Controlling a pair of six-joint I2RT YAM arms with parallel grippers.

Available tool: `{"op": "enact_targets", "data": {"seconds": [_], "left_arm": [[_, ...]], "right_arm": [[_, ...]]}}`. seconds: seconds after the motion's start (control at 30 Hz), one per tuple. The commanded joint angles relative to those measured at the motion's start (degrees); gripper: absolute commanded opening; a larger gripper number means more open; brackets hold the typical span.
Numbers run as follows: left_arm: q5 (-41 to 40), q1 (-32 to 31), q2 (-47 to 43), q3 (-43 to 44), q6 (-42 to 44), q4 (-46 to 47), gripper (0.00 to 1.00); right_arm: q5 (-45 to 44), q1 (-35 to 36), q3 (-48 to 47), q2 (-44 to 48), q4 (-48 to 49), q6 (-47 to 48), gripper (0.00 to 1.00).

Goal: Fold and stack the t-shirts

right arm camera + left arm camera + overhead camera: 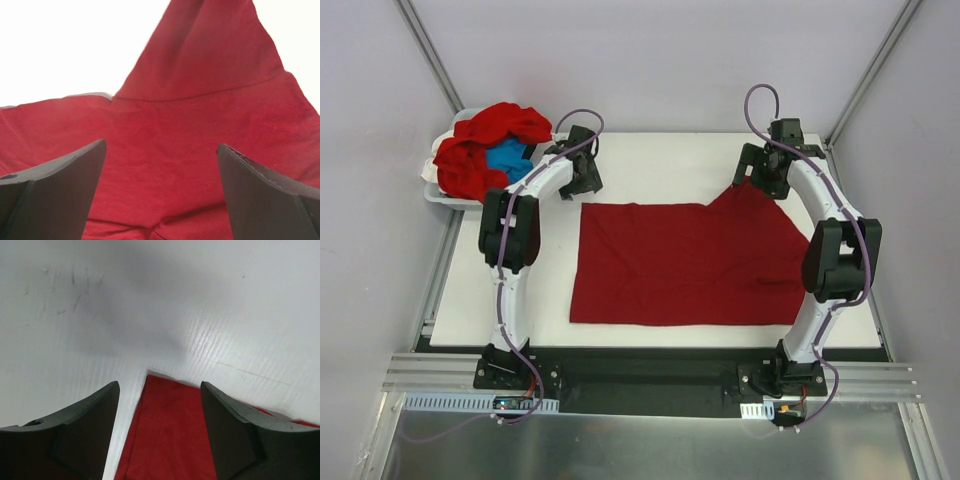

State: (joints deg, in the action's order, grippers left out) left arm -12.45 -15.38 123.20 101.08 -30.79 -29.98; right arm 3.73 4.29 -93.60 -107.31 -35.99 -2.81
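Watching the fold rig rn. One red t-shirt is spread flat in the middle of the table. The rest of the t-shirts sit heaped in a white bin at the far left corner, w/ the blue one poking out of the heap.

Imo the step in hand is grabbing the far edge w/ both arms for the first fold, and nothing's pinched yet.

To do it well, I'd get each bottom finger right down on the table so it slides under the cloth and takes all the layers, not just the top one. Grab close to the edge, both sides at about the same depth, then lift and carry together or the fold comes out skewed. The right side is trickier bc the sleeve sticks out there, so it prob wants tucking in first.

Grippers:
- The left gripper is at the shirt's far left corner. Its jaws are moderately apart, the corner lies between them, and it holds nothing. I can't tell if the pads touch the fabric.
- The right gripper is over where the sleeve meets the body. Its jaws are spread wide w/ red cloth below, and it isn't gripping anything either.
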Motion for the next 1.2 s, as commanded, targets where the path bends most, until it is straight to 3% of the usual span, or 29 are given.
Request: {"op": "enact_targets", "data": {"seconds": [0.0, 0.83, 1.17], "left_arm": [[-1.53, 0.43, 2.92, 4.83, 0.90, -3.94, 0.65], [0.14, 1.23, 7.76, 3.42, -2.52, -6.59, 0.51], [0.23, 1.23, 8.99, 4.13, -2.70, -6.50, 0.29]], "right_arm": [[-0.91, -0.60, -2.46, -0.18, -1.45, 1.14, 0.96], [-3.20, -1.31, -9.84, -6.60, -3.21, 2.02, 0.96], [-7.51, -3.15, -15.10, -12.82, -4.09, 2.37, 0.96]]}}
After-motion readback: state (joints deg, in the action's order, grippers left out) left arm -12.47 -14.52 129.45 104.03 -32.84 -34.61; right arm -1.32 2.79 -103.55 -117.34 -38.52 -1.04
